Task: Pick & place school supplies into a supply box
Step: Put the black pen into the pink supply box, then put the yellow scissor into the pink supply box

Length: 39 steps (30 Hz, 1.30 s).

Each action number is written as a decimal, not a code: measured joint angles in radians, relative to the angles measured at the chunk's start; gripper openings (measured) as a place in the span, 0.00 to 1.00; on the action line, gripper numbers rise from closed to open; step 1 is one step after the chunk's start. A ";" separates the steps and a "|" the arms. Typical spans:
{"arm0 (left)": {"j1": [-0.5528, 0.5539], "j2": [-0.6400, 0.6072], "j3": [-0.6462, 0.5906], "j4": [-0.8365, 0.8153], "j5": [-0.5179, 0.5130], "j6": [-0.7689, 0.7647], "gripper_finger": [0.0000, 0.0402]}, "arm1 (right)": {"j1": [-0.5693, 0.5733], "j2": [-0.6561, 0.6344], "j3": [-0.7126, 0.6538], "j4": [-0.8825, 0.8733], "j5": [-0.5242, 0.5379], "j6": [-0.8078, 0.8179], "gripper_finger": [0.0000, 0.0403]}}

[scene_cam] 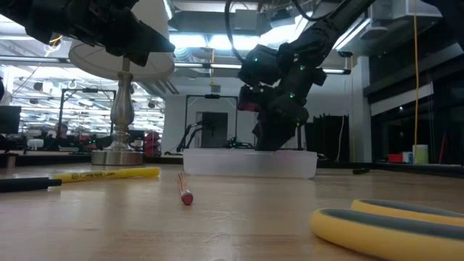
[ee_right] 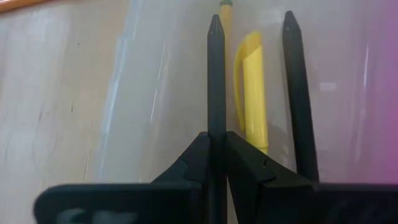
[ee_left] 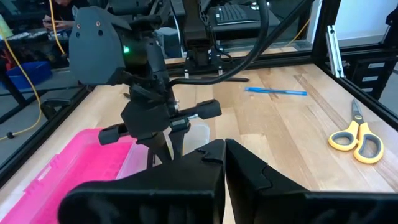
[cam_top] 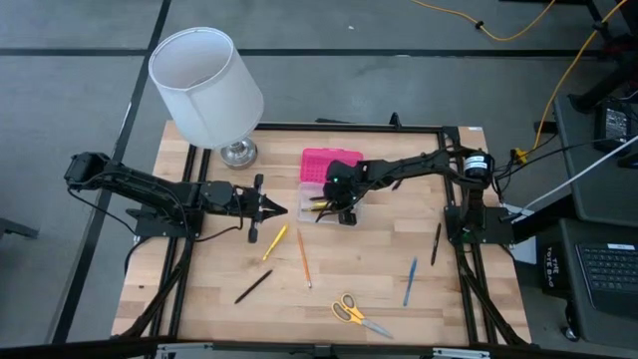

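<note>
While the left hand point(cam_top: 280, 208) waits closed over the bench point(cam_top: 478, 289), the right hand point(cam_top: 335, 208) pinches a black pencil point(ee_right: 215, 81) inside the clear supply box point(cam_top: 317, 198), beside a yellow pen point(ee_right: 252, 93)

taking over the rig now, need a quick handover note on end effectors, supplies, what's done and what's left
Right end effector: shut on a thin black pencil, low over the clear plastic box with the pink lid.
Left end effector: shut, empty, left of the box.
Done: yellow pen and another black pencil lie in the box.
Left on the table: yellow-handled scissors, blue pen, orange pencil, yellow marker, three black pens.
</note>
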 joint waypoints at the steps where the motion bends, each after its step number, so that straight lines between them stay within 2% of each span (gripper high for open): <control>1: 0.000 0.000 0.000 0.000 0.000 0.000 0.01 | 0.000 0.000 0.000 0.000 0.000 -0.001 0.11; 6: 0.000 0.000 0.000 0.000 0.000 0.000 0.01 | 0.000 0.000 0.000 0.000 0.001 0.002 0.14; 16: 0.000 0.000 0.000 0.000 0.000 0.000 0.01 | -0.001 -0.028 0.000 -0.018 0.034 0.049 0.32; 23: 0.000 0.000 0.000 0.001 0.000 0.000 0.01 | 0.004 -0.097 0.043 -0.132 0.029 0.077 0.36; 25: 0.000 0.000 0.000 0.001 0.000 0.000 0.01 | 0.012 -0.121 0.048 -0.151 0.033 0.094 0.35; 29: 0.000 0.000 0.000 0.003 0.000 0.000 0.01 | 0.062 -0.182 0.050 -0.187 0.125 0.141 0.29; 39: 0.000 -0.003 0.000 0.028 -0.024 0.071 0.01 | 0.279 -0.307 0.051 -0.215 0.307 0.309 0.04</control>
